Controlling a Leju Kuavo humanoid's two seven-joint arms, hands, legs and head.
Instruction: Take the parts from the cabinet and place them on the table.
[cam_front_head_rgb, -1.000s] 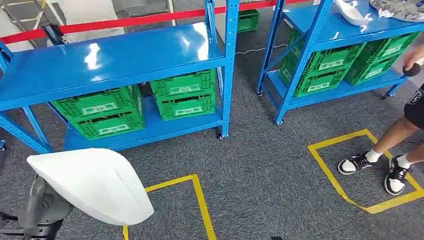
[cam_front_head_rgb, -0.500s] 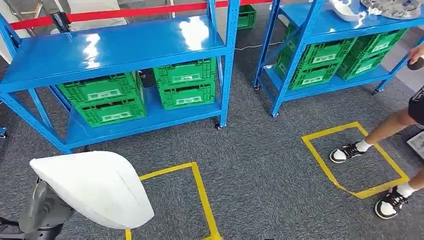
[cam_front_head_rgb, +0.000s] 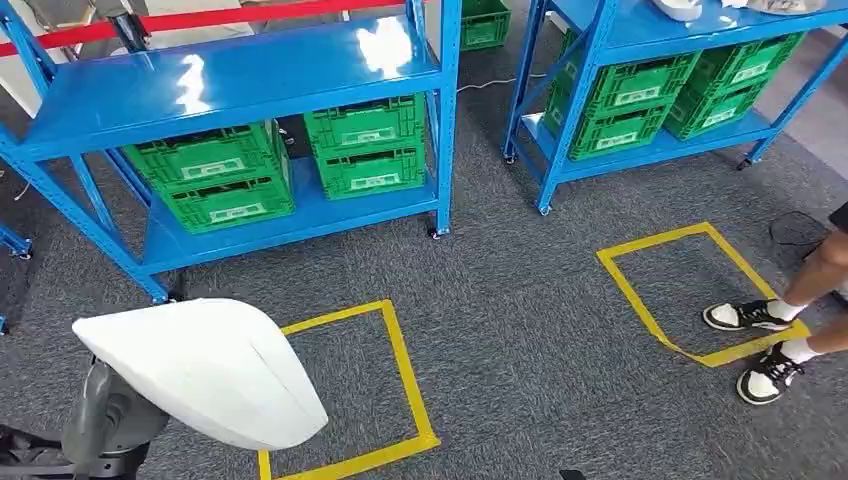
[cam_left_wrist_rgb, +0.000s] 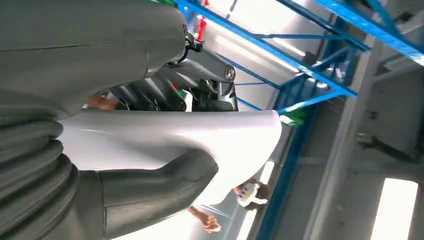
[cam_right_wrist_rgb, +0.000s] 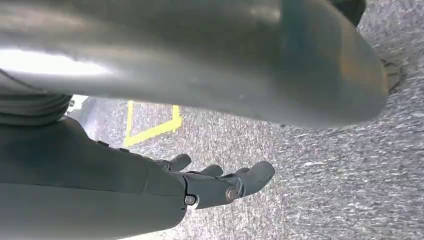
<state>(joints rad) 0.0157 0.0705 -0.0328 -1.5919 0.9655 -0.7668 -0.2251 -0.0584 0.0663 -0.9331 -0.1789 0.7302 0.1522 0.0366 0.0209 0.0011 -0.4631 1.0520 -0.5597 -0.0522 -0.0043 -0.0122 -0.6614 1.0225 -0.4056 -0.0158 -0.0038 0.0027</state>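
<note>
A large white curved shell part (cam_front_head_rgb: 205, 368) sits low on the left of the head view, held from beneath by my left hand (cam_front_head_rgb: 108, 420). The left wrist view shows the same white part (cam_left_wrist_rgb: 165, 142) clamped between the thick grey thumb (cam_left_wrist_rgb: 150, 192) and the darker fingers (cam_left_wrist_rgb: 165, 92). My right hand (cam_right_wrist_rgb: 215, 182) hangs over the grey carpet with its fingers apart and nothing in them. Ahead stands a blue rack (cam_front_head_rgb: 230, 75) with a bare top shelf. A second blue rack (cam_front_head_rgb: 640, 35) at the back right carries another white part (cam_front_head_rgb: 680, 8).
Green crates (cam_front_head_rgb: 220, 180) fill the lower shelves of both racks. Two yellow tape squares (cam_front_head_rgb: 395, 365) mark the carpet, one before each rack. A person's legs and sneakers (cam_front_head_rgb: 765, 335) stand at the right square's edge. A red barrier bar (cam_front_head_rgb: 250, 15) runs behind the left rack.
The whole picture has shifted, so the camera has moved: the racks sit higher and more floor shows. The person has stepped toward the lower right. My left hand still holds the white part.
</note>
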